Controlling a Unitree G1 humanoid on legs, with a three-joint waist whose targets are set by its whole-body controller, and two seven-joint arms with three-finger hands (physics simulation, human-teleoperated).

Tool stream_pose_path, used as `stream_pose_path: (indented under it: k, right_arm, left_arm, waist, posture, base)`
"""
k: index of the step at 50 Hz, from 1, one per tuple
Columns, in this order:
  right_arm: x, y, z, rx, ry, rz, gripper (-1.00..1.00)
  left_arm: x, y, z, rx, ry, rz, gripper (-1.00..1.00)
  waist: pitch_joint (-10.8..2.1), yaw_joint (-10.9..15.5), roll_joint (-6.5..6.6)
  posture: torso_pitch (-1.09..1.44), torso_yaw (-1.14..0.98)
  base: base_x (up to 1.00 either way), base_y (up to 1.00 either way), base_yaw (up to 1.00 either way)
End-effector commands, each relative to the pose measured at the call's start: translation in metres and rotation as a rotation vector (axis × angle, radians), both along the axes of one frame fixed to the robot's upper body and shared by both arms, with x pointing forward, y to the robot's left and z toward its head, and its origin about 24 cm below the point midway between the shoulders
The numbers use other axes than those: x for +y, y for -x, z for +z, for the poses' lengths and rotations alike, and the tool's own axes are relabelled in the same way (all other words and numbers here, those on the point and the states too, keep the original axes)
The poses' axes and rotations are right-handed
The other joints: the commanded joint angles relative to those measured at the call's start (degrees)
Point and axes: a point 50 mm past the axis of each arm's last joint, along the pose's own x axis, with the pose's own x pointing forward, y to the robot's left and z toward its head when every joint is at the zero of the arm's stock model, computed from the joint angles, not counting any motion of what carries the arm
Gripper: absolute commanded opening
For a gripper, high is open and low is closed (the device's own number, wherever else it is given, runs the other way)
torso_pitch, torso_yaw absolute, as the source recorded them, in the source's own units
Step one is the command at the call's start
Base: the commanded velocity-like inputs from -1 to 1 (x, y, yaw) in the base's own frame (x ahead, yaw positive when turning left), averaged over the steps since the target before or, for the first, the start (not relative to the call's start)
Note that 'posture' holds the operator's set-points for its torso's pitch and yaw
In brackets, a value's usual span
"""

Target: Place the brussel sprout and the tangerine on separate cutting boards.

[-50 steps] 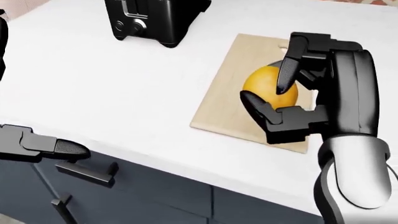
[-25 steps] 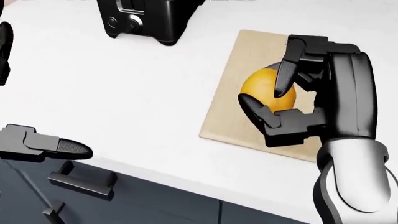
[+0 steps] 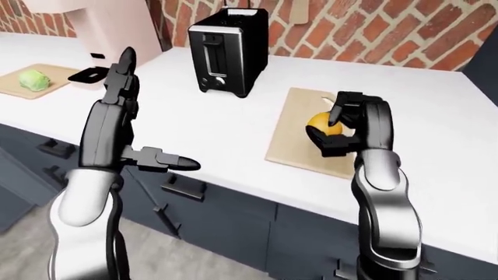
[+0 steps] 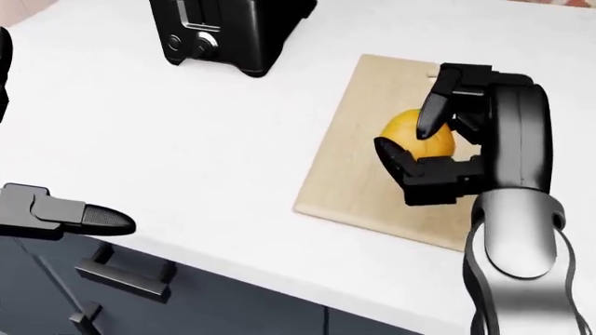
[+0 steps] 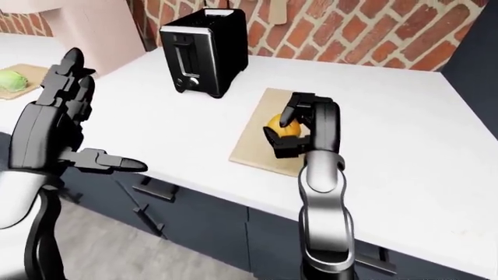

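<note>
The orange tangerine (image 4: pixel 421 132) is inside my right hand (image 4: pixel 410 144), whose fingers (image 4: pixel 431 115) and thumb close round it, low over the light wooden cutting board (image 4: pixel 358 139) right of the toaster. I cannot tell if the fruit touches the board. The green brussel sprout (image 3: pixel 32 80) lies on a second wooden cutting board (image 3: pixel 14 88) at the far left of the left-eye view. My left hand (image 3: pixel 144 125) is open and empty, raised over the counter edge with fingers (image 3: pixel 123 73) pointing up and the thumb out to the right.
A black toaster (image 3: pixel 226 49) stands on the white counter (image 3: pixel 194 116) left of the near board. A pink appliance (image 3: pixel 101 26) stands by the far board. A brick wall runs along the top. Dark drawers with handles (image 3: pixel 183 188) lie below the counter edge.
My right hand has sunk a little toward the board with the tangerine still in it. The picture has shifted slightly with the camera. The left hand has hardly moved.
</note>
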Motion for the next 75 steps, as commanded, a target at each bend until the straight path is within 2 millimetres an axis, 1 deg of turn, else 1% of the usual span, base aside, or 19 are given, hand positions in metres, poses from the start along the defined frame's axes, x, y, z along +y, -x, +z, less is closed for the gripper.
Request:
stream_pose_path:
  k: [1, 13, 15, 16, 17, 19, 20, 21, 22, 26, 28, 29, 41, 47, 52, 60, 65, 72, 75]
  right_arm:
    - [0.0, 0.002, 0.017, -0.099, 0.035, -0.021, -1.0]
    - [-0.003, -0.004, 0.006, -0.071, 0.059, -0.044, -1.0]
    - [-0.003, -0.005, 0.004, -0.065, 0.059, -0.043, -0.59]
    - [-0.004, -0.005, 0.003, -0.065, 0.064, -0.045, -0.46]
    - [-0.004, -0.004, 0.003, -0.063, 0.062, -0.045, -0.42]
    - [-0.005, -0.005, 0.002, -0.064, 0.065, -0.049, -0.01]
    - [-0.004, -0.004, 0.002, -0.064, 0.065, -0.047, 0.12]
    - [-0.005, -0.004, 0.002, -0.065, 0.066, -0.051, 0.15]
    - [-0.005, -0.004, 0.002, -0.064, 0.068, -0.048, 0.38]
    - [-0.005, -0.004, 0.002, -0.064, 0.067, -0.051, 0.37]
    - [-0.005, -0.004, 0.002, -0.065, 0.071, -0.051, 0.84]
    - [-0.006, -0.004, 0.002, -0.065, 0.072, -0.053, 1.0]
    - [-0.005, -0.001, 0.009, -0.078, 0.073, -0.048, 1.0]
    - [0.0, 0.01, 0.024, -0.114, 0.082, -0.017, 1.0]
    - [0.001, 0.018, 0.029, -0.142, 0.073, 0.012, 1.0]
    - [-0.013, 0.038, 0.04, -0.194, 0.073, -0.012, 1.0]
    - [-0.015, 0.05, 0.05, -0.224, 0.064, 0.004, 1.0]
    - [-0.029, 0.068, 0.071, -0.287, 0.047, 0.024, 1.0]
    - [-0.035, 0.075, 0.083, -0.314, 0.035, 0.024, 1.0]
  left_arm:
    - [-0.001, 0.005, 0.013, -0.075, -0.022, 0.004, 1.0]
    - [-0.001, 0.005, 0.013, -0.076, -0.028, 0.003, 1.0]
    - [-0.001, 0.006, 0.013, -0.075, -0.029, 0.003, 1.0]
    - [-0.001, 0.006, 0.013, -0.076, -0.028, 0.002, 1.0]
    - [-0.001, 0.006, 0.013, -0.074, -0.031, 0.002, 1.0]
    - [-0.001, 0.006, 0.013, -0.075, -0.031, 0.002, 1.0]
    - [-0.001, 0.006, 0.013, -0.075, -0.031, 0.001, 1.0]
    - [-0.001, 0.005, 0.013, -0.075, -0.031, 0.001, 1.0]
    - [-0.001, 0.005, 0.013, -0.075, -0.031, 0.002, 1.0]
    - [-0.001, 0.005, 0.012, -0.076, -0.03, 0.002, 1.0]
    - [-0.001, 0.005, 0.013, -0.077, -0.03, 0.003, 1.0]
    - [-0.001, 0.006, 0.013, -0.077, -0.03, 0.004, 1.0]
    - [-0.001, 0.005, 0.016, -0.08, -0.031, 0.003, 1.0]
    - [0.0, 0.005, 0.017, -0.081, -0.032, 0.003, 1.0]
    - [0.0, 0.006, 0.016, -0.079, -0.035, 0.007, 1.0]
    - [-0.001, 0.003, 0.017, -0.077, -0.014, 0.003, 1.0]
    - [-0.003, 0.004, 0.019, -0.08, -0.037, -0.003, 1.0]
    - [-0.001, 0.008, 0.029, -0.096, -0.06, 0.0, 1.0]
    - [-0.002, 0.01, 0.04, -0.111, -0.078, -0.004, 1.0]
  waist:
    - [-1.13, 0.1, 0.02]
    - [-1.0, 0.4, 0.21]
    - [-1.01, 0.4, 0.27]
    - [-1.02, 0.4, 0.29]
    - [-1.03, 0.4, 0.3]
    - [-1.06, 0.4, 0.33]
    - [-1.06, 0.4, 0.35]
    - [-1.08, 0.4, 0.38]
    - [-1.09, 0.4, 0.41]
    - [-1.2, 0.4, 0.52]
    - [-1.26, 0.4, 0.53]
    - [-1.29, 0.4, 0.53]
    - [-1.5, 0.5, 0.49]
    - [-1.5, 0.5, 0.37]
    - [-1.43, 0.6, 0.39]
    - [-1.33, 0.9, 0.1]
    - [-1.16, 0.9, -0.03]
    - [-0.86, 0.9, -0.04]
    - [-0.62, 0.9, -0.11]
  posture:
    - [0.0, 0.37]
    - [0.0, 0.37]
    - [0.0, 0.37]
    - [0.0, 0.37]
    - [0.0, 0.37]
    - [0.0, 0.37]
    - [0.0, 0.37]
    - [0.0, 0.37]
    - [0.0, 0.37]
    - [0.0, 0.37]
    - [0.0, 0.37]
    - [0.0, 0.37]
    - [0.0, 0.37]
    - [0.0, 0.37]
    - [0.0, 0.37]
    - [0.0, 0.37]
    - [0.0, 0.37]
    - [0.0, 0.36]
    - [0.0, 0.35]
  base:
    - [0.0, 0.0, 0.0]
    - [0.0, 0.0, 0.0]
    - [0.0, 0.0, 0.0]
    - [0.0, 0.0, 0.0]
    - [0.0, 0.0, 0.0]
    - [0.0, 0.0, 0.0]
    - [0.0, 0.0, 0.0]
    - [0.0, 0.0, 0.0]
    - [0.0, 0.0, 0.0]
    - [0.0, 0.0, 0.0]
    - [0.0, 0.0, 0.0]
    - [0.0, 0.0, 0.0]
    - [0.0, 0.0, 0.0]
    - [0.0, 0.0, 0.0]
    - [0.0, 0.0, 0.0]
    - [0.0, 0.0, 0.0]
    - [0.0, 0.0, 0.0]
    - [0.0, 0.0, 0.0]
    - [0.0, 0.0, 0.0]
